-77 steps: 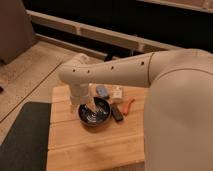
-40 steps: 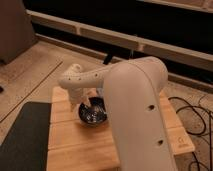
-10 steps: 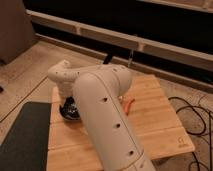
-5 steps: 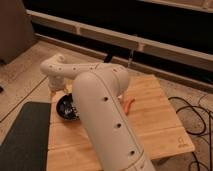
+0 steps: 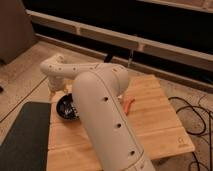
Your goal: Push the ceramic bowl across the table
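One ceramic bowl [image 5: 66, 107] near the table's [image 5: 155, 120] left edge, claw [image 5: 55, 91] just beside it, open or closed cannot tell.

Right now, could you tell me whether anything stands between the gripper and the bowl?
Nothing visible does. The gripper hangs right beside the bowl at the edge of the table by the dark mat; whether they touch, I cannot tell.
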Motion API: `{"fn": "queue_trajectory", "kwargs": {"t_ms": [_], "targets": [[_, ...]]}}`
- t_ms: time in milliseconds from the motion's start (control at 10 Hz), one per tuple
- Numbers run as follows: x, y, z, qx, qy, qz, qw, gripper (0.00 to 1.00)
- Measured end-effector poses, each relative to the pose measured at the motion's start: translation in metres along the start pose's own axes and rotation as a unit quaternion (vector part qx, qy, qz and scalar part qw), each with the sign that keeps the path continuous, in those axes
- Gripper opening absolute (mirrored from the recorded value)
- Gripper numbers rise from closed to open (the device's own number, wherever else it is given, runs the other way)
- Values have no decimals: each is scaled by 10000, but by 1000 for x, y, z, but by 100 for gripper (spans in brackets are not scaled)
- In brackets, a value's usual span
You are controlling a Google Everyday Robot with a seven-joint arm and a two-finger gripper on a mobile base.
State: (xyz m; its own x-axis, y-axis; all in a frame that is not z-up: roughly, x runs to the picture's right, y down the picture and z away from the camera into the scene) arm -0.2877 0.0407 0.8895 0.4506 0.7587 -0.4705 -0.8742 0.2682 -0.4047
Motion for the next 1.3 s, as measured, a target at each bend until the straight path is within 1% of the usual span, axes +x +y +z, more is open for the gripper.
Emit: {"fn": "queue_trajectory", "kwargs": {"t_ms": [100, 300, 400, 500, 600, 700, 800, 900, 1000, 1100, 1200, 1300], "targets": [[1, -1, 0, 36, 2, -17, 10000, 65], [14, -25, -8, 481, 58, -21, 9988, 65], [28, -51, -22, 848, 53, 56, 9964, 65], [41, -71, -35, 1102, 3, 186, 9937, 65], [49, -78, -39, 1196, -34, 260, 9925, 65], [61, -79, -38, 1217, -25, 362, 9919, 65], [67, -77, -32, 1179, 16, 406, 9922, 65], [75, -71, -21, 1123, 109, 412, 9928, 65], [78, -64, -11, 1096, 208, 347, 9931, 65], [81, -50, 3, 1028, 358, 218, 9938, 65], [84, -38, 20, 972, 581, 70, 9935, 65], [81, -33, 32, 901, 663, -14, 9937, 65]]}}
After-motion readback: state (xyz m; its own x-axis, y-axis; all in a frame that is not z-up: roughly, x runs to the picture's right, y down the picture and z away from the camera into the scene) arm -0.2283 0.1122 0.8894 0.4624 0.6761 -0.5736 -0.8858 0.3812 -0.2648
